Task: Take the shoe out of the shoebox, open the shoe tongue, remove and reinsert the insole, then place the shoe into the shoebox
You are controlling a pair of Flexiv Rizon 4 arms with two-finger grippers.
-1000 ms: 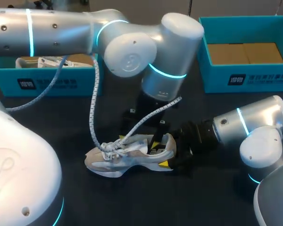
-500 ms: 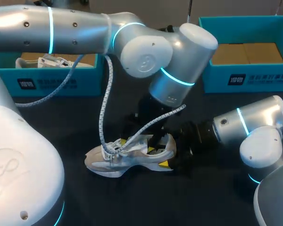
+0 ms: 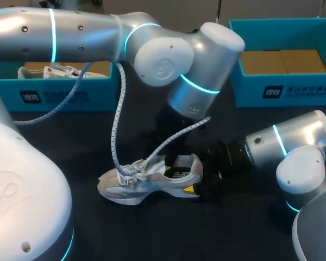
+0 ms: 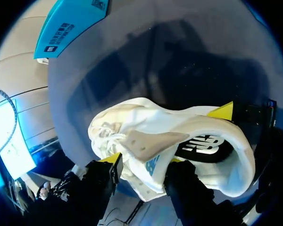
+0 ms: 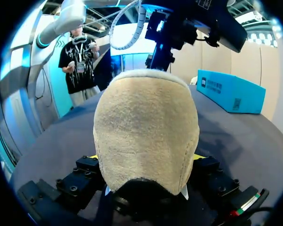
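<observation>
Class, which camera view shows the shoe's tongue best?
The left wrist view: the tongue shows large and unobstructed. The head view shows it small among laces; the right wrist view shows only the heel of the shoe.

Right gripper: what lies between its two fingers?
The shoe's heel fills the right gripper, which touches it from both sides. The right wrist view shows this best.

High overview, two close-ups, common shoe (image 3: 152, 182)

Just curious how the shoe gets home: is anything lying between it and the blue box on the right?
Nothing lies on the table between the shoe and the right shoebox. Only the left arm hangs over that path, its left gripper above the shoe.
</observation>
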